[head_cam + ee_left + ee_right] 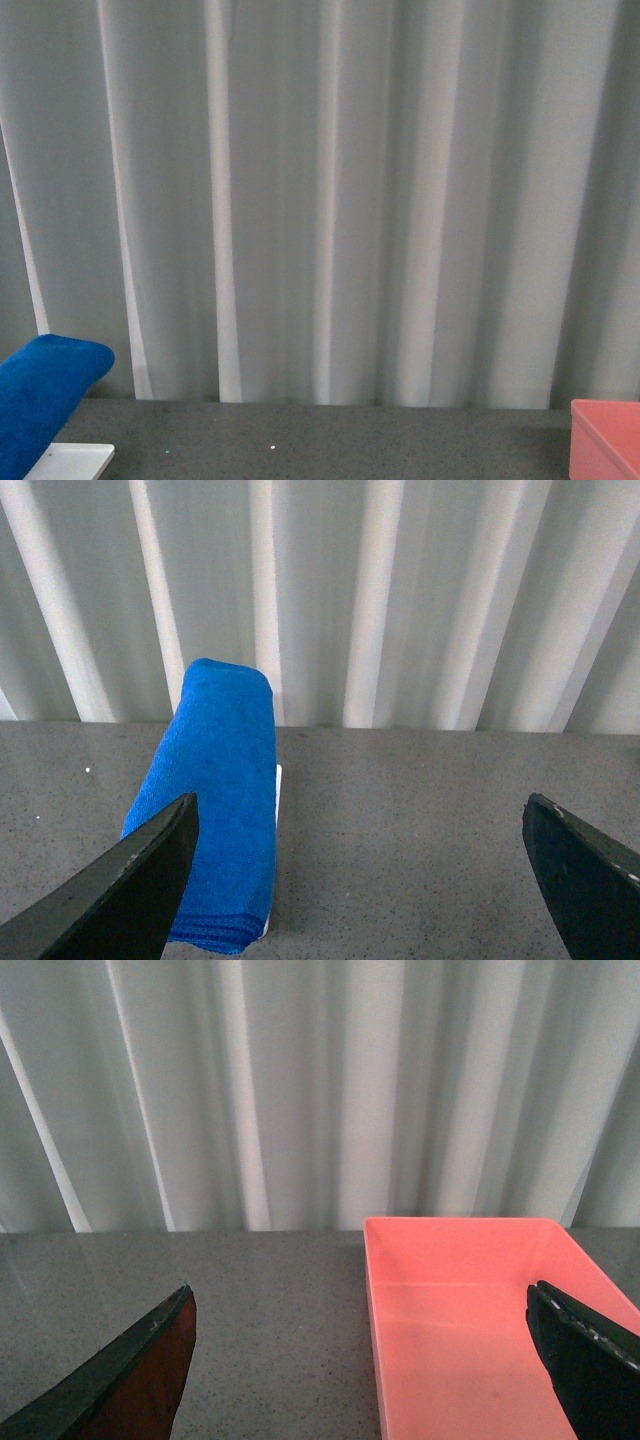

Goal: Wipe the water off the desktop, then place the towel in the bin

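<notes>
The blue towel (42,395) hangs folded over something at the far left of the dark grey desktop (330,440). In the left wrist view the towel (215,800) lies just ahead of one finger (130,890). My left gripper (360,880) is open, with part of the towel in the gap between its fingers. The pink bin (603,440) stands at the far right and looks empty. My right gripper (360,1360) is open, with the bin's left wall (372,1300) in the gap between its fingers. I can make out no water. Neither gripper shows in the front view.
A white base (75,462) sits under the towel, and its edge (277,780) peeks out beside the cloth. A pale pleated curtain (320,200) closes off the back of the desktop. A tiny white speck (272,446) lies mid-table.
</notes>
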Tool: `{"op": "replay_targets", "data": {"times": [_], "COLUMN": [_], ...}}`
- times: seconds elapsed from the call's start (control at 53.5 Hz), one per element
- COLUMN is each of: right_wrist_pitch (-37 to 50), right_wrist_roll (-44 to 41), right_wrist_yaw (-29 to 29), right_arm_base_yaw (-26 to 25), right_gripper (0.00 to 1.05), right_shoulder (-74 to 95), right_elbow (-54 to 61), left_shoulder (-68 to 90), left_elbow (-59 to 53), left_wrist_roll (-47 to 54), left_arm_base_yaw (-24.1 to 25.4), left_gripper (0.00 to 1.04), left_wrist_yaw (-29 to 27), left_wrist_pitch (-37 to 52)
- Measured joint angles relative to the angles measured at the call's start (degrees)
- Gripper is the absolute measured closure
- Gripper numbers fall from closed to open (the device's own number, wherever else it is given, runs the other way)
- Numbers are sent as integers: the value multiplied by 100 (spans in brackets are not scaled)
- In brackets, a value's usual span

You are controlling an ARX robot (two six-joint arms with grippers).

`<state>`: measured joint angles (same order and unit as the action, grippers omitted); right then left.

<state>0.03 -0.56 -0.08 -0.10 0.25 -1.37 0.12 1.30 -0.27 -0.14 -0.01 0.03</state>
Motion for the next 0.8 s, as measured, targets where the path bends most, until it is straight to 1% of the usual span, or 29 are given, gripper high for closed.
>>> {"op": "replay_targets", "data": {"times": [0.803], "right_wrist_pitch": [0], "right_wrist_roll": [0], "right_wrist_yaw": [0], "right_arm_base_yaw": [0], "right_gripper": [7], "right_shoulder": [0], "right_elbow": [0], "left_shoulder": [0], "left_elbow": [0], "left_wrist_roll": [0], "left_arm_base_yaw": [0], "left_gripper": [7], "left_wrist_yaw": [0], "left_wrist_pitch": [0]}}
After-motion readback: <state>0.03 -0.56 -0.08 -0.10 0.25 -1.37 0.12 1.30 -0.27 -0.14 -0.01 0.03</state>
